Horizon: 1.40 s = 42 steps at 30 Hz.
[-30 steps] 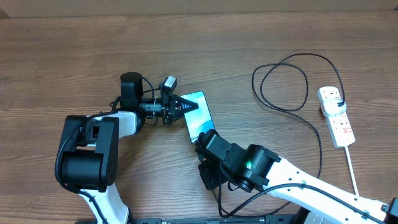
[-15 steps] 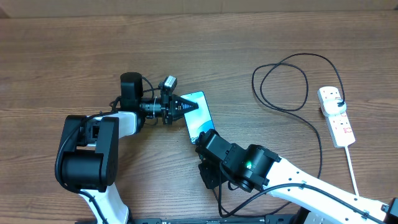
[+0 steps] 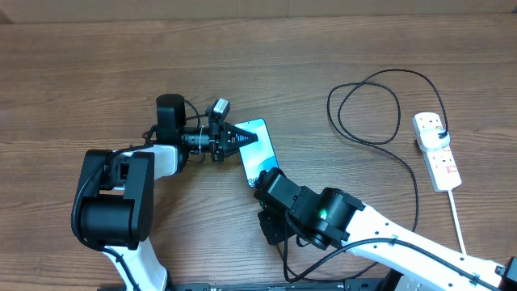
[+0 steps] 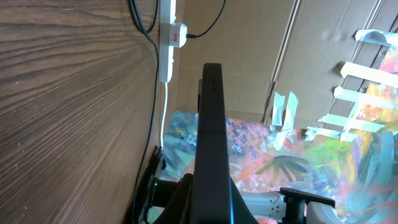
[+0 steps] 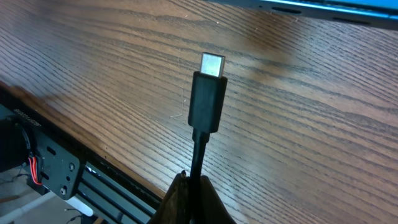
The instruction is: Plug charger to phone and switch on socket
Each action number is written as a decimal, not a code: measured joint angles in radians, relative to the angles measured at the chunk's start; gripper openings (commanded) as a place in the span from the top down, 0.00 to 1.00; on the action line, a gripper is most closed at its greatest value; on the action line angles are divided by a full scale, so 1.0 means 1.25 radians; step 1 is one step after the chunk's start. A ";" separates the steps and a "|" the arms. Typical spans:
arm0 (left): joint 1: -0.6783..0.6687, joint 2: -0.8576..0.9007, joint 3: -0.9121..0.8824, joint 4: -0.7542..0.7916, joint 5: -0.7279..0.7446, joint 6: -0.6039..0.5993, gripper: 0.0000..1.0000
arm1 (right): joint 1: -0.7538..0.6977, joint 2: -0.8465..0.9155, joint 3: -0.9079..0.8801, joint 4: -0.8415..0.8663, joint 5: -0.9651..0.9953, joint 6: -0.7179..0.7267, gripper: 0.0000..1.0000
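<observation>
The phone [image 3: 262,155], with a light blue screen, is held up above the table near the middle. My left gripper [image 3: 247,137] is shut on its long edge; in the left wrist view the phone [image 4: 212,118] shows edge-on between the jaws [image 4: 211,190]. My right gripper [image 3: 261,181] sits just below the phone's near end and is shut on the charger's black cable behind its connector [image 5: 208,102]. The metal tip points at the phone's edge [image 5: 336,7] a short gap away. The cable's loop [image 3: 329,105] runs to the white socket [image 3: 437,152] at the right.
The socket's thick white cord [image 3: 457,218] runs toward the front right edge. The socket [image 4: 168,50] and the cable also show far off in the left wrist view. The table's front edge [image 5: 93,155] lies close under my right gripper.
</observation>
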<state>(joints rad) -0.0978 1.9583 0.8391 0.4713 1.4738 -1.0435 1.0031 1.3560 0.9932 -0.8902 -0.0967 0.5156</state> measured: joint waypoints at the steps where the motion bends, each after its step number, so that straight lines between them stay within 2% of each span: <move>1: 0.000 0.000 0.000 0.000 0.000 0.000 0.96 | 0.000 0.000 0.000 0.000 0.000 0.001 0.96; 18: 0.000 0.000 0.000 0.000 0.000 -0.001 0.96 | 0.000 0.000 0.000 0.001 0.000 0.004 0.96; 31: 0.000 0.000 0.000 0.000 0.000 0.000 0.96 | -0.001 0.000 0.000 0.050 0.024 0.007 0.96; 42: 0.000 0.000 0.000 0.001 0.039 0.058 0.96 | -0.001 0.000 0.000 0.006 0.064 0.007 0.96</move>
<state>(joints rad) -0.0978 1.9583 0.8391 0.4725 1.5230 -0.9714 1.0016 1.3560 0.9932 -0.8822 -0.0166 0.5240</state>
